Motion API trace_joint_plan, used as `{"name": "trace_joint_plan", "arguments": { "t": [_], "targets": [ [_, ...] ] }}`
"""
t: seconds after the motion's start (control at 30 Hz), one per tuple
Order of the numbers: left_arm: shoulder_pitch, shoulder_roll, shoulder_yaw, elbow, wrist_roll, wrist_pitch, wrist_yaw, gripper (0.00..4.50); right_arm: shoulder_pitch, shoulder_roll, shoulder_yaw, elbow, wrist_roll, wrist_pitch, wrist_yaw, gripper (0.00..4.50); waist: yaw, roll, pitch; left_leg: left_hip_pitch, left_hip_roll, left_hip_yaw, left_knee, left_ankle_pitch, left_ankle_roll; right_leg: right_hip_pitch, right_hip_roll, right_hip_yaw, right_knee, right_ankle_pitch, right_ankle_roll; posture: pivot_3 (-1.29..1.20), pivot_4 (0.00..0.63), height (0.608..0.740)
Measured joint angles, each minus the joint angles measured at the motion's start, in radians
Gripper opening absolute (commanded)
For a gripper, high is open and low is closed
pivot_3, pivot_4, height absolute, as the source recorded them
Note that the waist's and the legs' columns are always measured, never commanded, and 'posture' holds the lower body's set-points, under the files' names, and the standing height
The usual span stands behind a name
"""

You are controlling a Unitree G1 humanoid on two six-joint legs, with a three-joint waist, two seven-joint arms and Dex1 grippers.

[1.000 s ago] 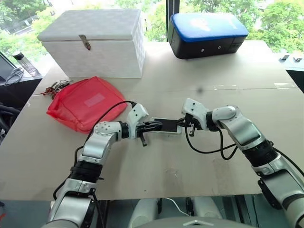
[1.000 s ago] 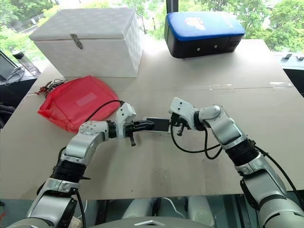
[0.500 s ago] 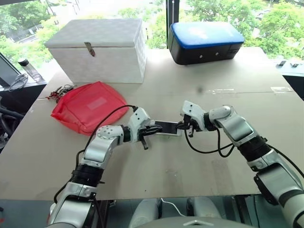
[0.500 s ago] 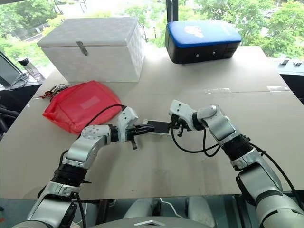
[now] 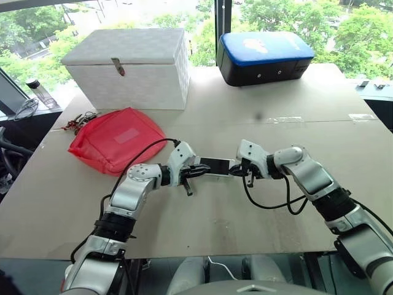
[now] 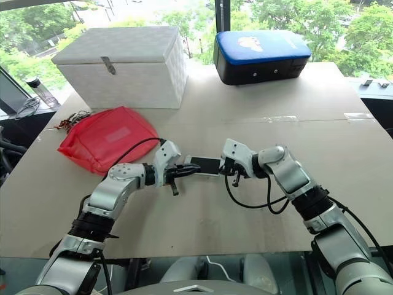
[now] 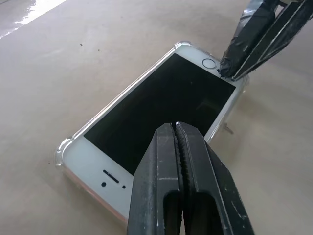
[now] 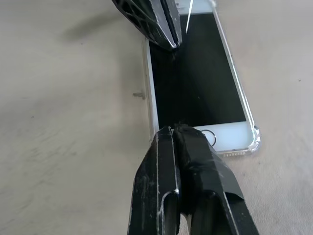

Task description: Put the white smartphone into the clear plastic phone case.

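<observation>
While the white smartphone (image 7: 161, 105) lies flat on the desk (image 5: 245, 209) with its black screen up, both robot hands press down on it from its two ends. The phone sits inside the clear plastic phone case (image 7: 62, 147), and the case's shiny corners peek out around the white edge. It rests near the middle of the desk, between the two arms.

The left hand (image 5: 198, 170) has its two black fingers (image 7: 183, 166) squeezed tight together. It grips nothing. Its tip sits on the dark screen near the end with the speaker slot.

The right hand (image 5: 236, 173) is closed tight too, with nothing between its fingers (image 8: 178, 161). Its tip is at the other end of the phone, right by the round button.

A red pouch (image 5: 113, 138) lies on the desk to the left, near the left arm but apart from the phone. Some keys (image 5: 77, 120) lie just beside its far corner. A white box (image 5: 126, 67) with a metal clasp stands behind the pouch. A dark case with a blue top (image 5: 264, 55) stands at the back of the desk, to the right of the box. A bottle (image 5: 38, 91) stands off the desk's left edge.
</observation>
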Motion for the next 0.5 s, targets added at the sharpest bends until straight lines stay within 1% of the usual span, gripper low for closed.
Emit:
{"name": "trace_joint_plan", "arguments": {
  "t": [0.1,0.13,0.2,0.23,0.27,0.3,0.33,0.37,0.4,0.47,0.5],
  "targets": [
    [0.002,-0.056,0.067,-0.016,-0.071,-0.003,0.026,0.07,0.095,0.092,-0.125,0.011,0.089,-0.078,-0.084,0.0,-0.004,-0.001,0.011,-0.004,0.0,0.0,-0.001,0.003,-0.005,-0.004,0.0,0.001,-0.001,0.0,0.0,0.0,0.15,0.74],
    [0.002,-0.059,0.076,-0.022,-0.081,-0.005,0.03,0.07,0.102,0.096,-0.139,0.011,0.097,-0.083,-0.098,0.0,-0.004,0.0,0.014,-0.009,0.0,0.001,-0.001,0.003,-0.005,-0.008,0.0,0.001,-0.001,0.0,0.0,0.0,0.15,0.74],
    [0.017,-0.082,0.14,-0.062,-0.13,-0.004,0.065,0.0,0.143,0.089,-0.233,-0.061,0.128,-0.077,-0.166,0.56,-0.003,0.0,0.015,-0.025,0.0,0.0,0.004,0.003,-0.005,-0.025,0.0,0.001,0.003,0.001,0.0,0.0,0.15,0.74],
    [0.029,-0.084,0.18,-0.083,-0.158,0.001,0.085,0.0,0.166,0.06,-0.278,-0.115,0.14,-0.075,-0.184,0.84,-0.002,0.0,0.015,-0.035,0.0,-0.001,0.01,0.003,-0.005,-0.033,0.0,0.0,0.007,0.001,0.0,0.0,0.15,0.74],
    [0.033,-0.084,0.202,-0.088,-0.169,0.003,0.095,0.51,0.175,0.044,-0.301,-0.14,0.144,-0.074,-0.189,1.24,-0.003,0.0,0.015,-0.038,0.0,-0.001,0.011,0.003,-0.005,-0.035,0.0,-0.001,0.007,0.001,0.0,0.0,0.15,0.74],
    [0.046,-0.083,0.231,-0.11,-0.201,0.025,0.109,0.79,0.216,0.013,-0.335,-0.203,0.155,-0.063,-0.195,1.83,-0.001,0.0,0.015,-0.038,0.0,-0.001,0.01,0.003,-0.005,-0.035,0.0,-0.001,0.006,0.001,0.0,0.0,0.15,0.74],
    [0.069,-0.076,0.252,-0.141,-0.226,0.038,0.11,1.21,0.262,-0.011,-0.358,-0.257,0.169,-0.055,-0.195,2.28,-0.001,0.0,0.015,-0.038,0.0,-0.001,0.01,0.003,-0.005,-0.035,0.0,-0.001,0.006,0.001,0.0,0.0,0.15,0.74],
    [0.101,-0.058,0.274,-0.181,-0.255,0.055,0.108,1.74,0.326,-0.036,-0.389,-0.319,0.188,-0.035,-0.199,2.8,-0.001,0.0,0.015,-0.038,0.0,-0.001,0.009,0.003,-0.005,-0.034,0.0,-0.001,0.004,0.001,0.0,0.0,0.15,0.74],
    [0.111,-0.052,0.28,-0.193,-0.263,0.06,0.107,2.08,0.346,-0.045,-0.398,-0.334,0.193,-0.031,-0.2,3.16,0.0,0.0,0.016,-0.039,0.0,-0.001,0.008,0.003,-0.005,-0.034,0.0,0.0,0.001,0.001,0.0,0.0,0.15,0.74],
    [0.168,-0.013,0.308,-0.252,-0.296,0.09,0.106,3.06,0.462,-0.113,-0.449,-0.427,0.221,-0.004,-0.193,4.17,0.0,0.002,0.019,-0.038,0.0,-0.001,0.006,0.002,-0.004,-0.033,0.0,0.0,-0.001,0.001,0.0,0.0,0.15,0.74],
    [0.198,0.009,0.319,-0.277,-0.309,0.103,0.104,3.58,0.508,-0.135,-0.482,-0.462,0.234,0.004,-0.188,4.5,0.0,0.002,0.021,-0.037,0.0,-0.001,0.006,0.002,-0.004,-0.033,0.0,0.001,-0.001,0.001,0.0,0.0,0.15,0.74]
  ]
}}
